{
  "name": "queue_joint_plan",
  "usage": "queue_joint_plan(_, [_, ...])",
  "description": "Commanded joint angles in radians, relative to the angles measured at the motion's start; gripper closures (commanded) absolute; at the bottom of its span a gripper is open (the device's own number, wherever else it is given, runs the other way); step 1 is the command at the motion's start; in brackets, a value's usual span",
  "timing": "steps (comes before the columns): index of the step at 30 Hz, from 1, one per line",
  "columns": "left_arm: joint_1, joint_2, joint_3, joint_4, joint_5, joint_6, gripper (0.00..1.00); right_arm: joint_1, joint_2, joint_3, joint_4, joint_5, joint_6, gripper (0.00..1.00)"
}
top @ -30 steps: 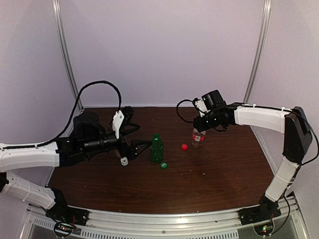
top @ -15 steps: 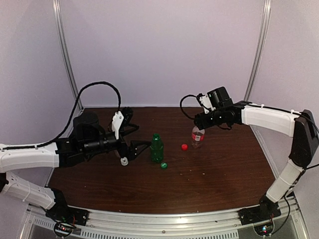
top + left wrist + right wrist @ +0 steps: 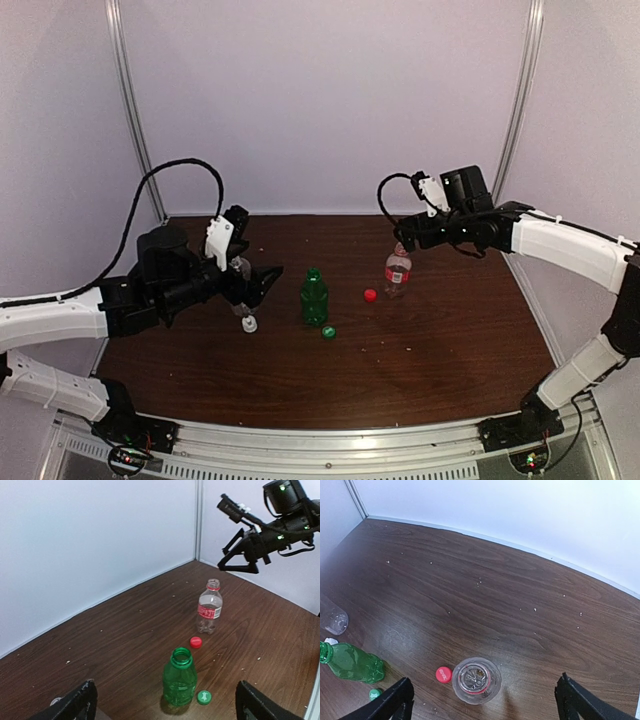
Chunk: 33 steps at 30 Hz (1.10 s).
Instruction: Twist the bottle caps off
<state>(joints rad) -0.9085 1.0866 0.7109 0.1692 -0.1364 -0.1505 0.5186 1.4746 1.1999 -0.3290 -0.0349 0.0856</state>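
Observation:
Three bottles stand uncapped on the brown table [image 3: 440,350]. The dark green bottle [image 3: 314,297] is in the middle, its green cap [image 3: 328,332] lying beside it. The red-labelled clear bottle [image 3: 397,271] stands to the right, the red cap [image 3: 370,295] just left of it. The clear unlabelled bottle [image 3: 332,619] is partly hidden behind my left gripper, with the white cap [image 3: 249,324] near it. My left gripper [image 3: 258,288] is open, left of the green bottle and apart from it. My right gripper [image 3: 403,240] is open above the red-labelled bottle [image 3: 476,679], holding nothing.
White walls enclose the table on three sides, with metal posts [image 3: 135,130] in the back corners. A black cable [image 3: 170,180] loops above the left arm. Small crumbs dot the wood.
My right gripper has opened, let go of the red-labelled bottle and lifted up and to the right. My left gripper has drawn back from the green bottle, still open.

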Motion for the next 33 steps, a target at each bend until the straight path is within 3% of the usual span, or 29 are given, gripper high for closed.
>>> queue_joint_plan(1, [0.017,-0.018,0.033,-0.055,-0.200,0.000,0.02,-0.017,-0.043,-0.013,0.029,-0.005,0.013,0.00])
queue_joint_plan(13, [0.132,-0.095,0.051,-0.125,-0.344,-0.058,0.02,-0.039,-0.093,0.005,-0.019,0.090,0.020,0.00])
queue_joint_plan(26, [0.270,-0.119,0.124,-0.206,-0.272,-0.101,0.02,-0.040,-0.239,-0.001,-0.048,0.162,-0.030,0.00])
queue_joint_plan(33, [0.287,-0.127,0.212,-0.274,-0.224,-0.001,0.02,-0.040,-0.313,-0.046,-0.044,0.191,-0.050,0.00])
